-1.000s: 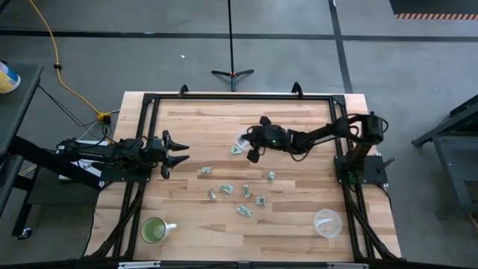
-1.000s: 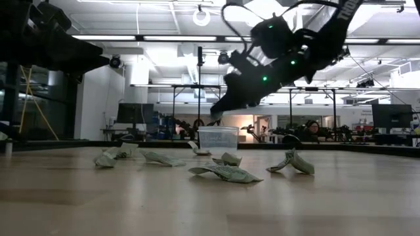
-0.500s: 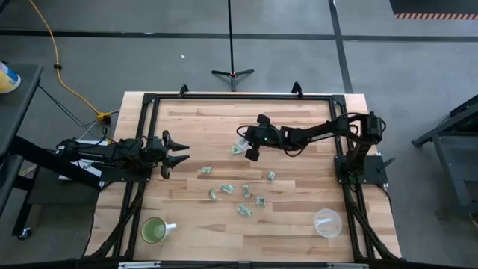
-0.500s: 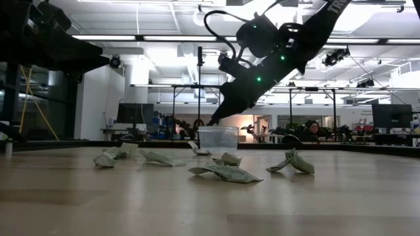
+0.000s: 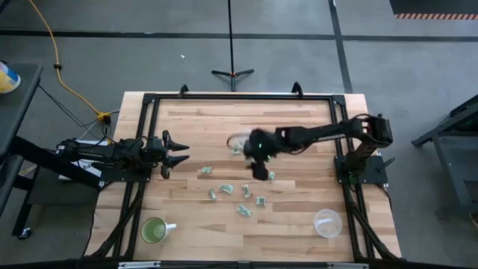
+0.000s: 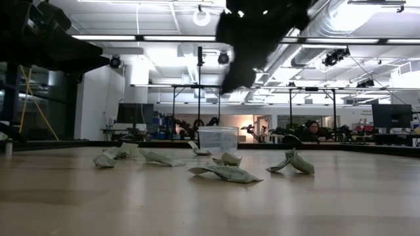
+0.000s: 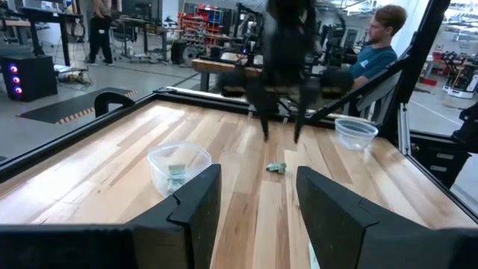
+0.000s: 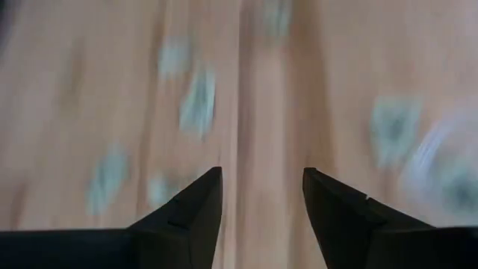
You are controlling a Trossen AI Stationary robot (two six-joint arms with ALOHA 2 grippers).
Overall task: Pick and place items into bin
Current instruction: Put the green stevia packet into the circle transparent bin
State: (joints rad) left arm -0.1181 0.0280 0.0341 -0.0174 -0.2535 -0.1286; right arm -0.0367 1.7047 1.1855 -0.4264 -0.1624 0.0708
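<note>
Several pale green-and-white scraps [image 5: 226, 189] lie loose on the wooden table, and in the low view they show as crumpled scraps [image 6: 225, 172]. One scrap [image 7: 176, 170] lies inside the clear bin [image 5: 236, 140] near the table's middle. My right gripper [image 5: 261, 172] hangs open above the table, just nearward of the bin and over a lone scrap [image 7: 276, 167], with nothing between its fingers [image 8: 196, 205]. My left gripper [image 5: 179, 155] waits open at the table's left edge.
A green mug with a white handle [image 5: 154, 230] stands at the near left. A second clear cup [image 5: 327, 222] stands at the near right. A black frame [image 5: 239, 96] runs round the table's edges. People sit at desks in the room beyond [image 6: 312, 129].
My right gripper has risen from just above the bin and swung toward the table's near edge, now blurred with motion over the scraps. The scraps on the table and my left arm have kept still.
</note>
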